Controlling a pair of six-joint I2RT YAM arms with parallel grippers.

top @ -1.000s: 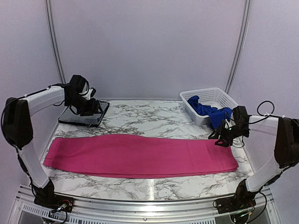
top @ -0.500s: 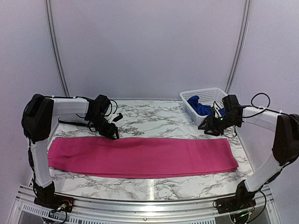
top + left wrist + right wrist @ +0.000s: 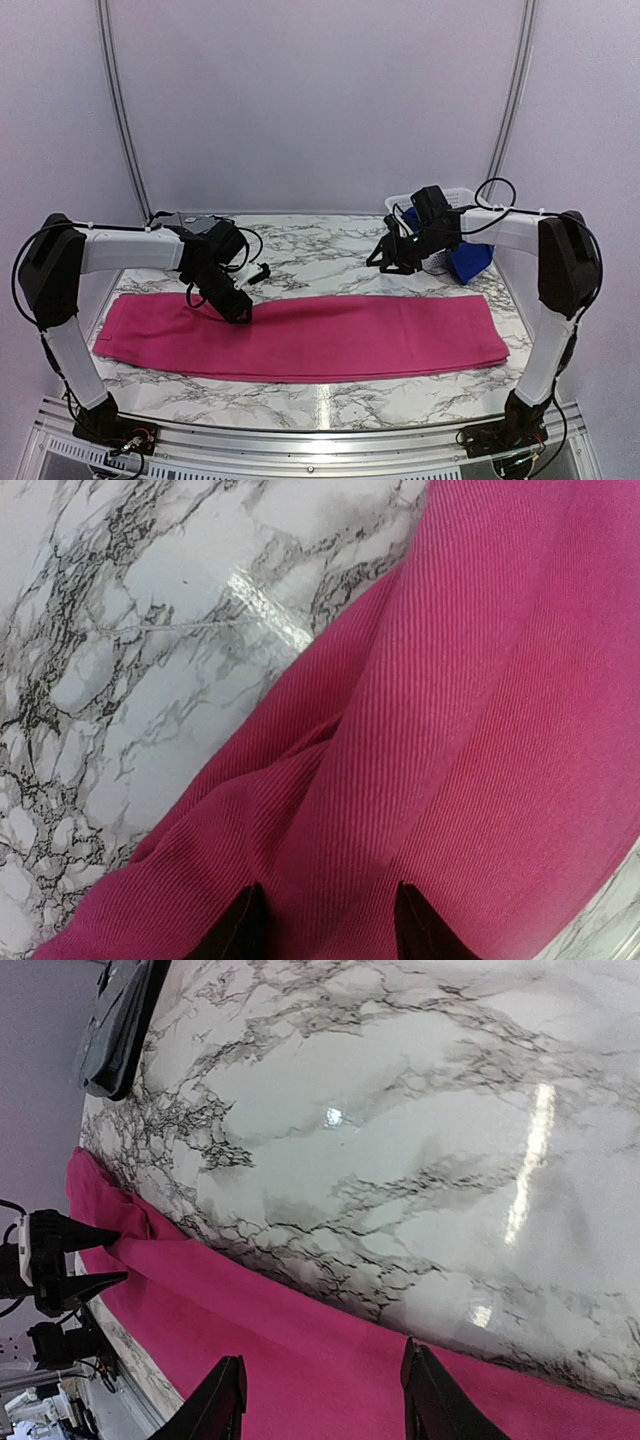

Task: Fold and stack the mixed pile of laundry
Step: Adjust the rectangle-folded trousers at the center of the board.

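Magenta-pink garment [image 3: 330, 335] lies flat; the left gripper [image 3: 241, 313] has dropped onto its far edge, jaws spread, while the right gripper [image 3: 384, 263], released, has swung inward just beyond that edge. Behind it, the blue garment [image 3: 468, 260] is half-hidden.

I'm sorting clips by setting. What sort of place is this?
Probably a robot test booth, not a home: plain pale walls enclose a marble-patterned table, and the left arm and right arm are bolted to a metal rail at its near edge.
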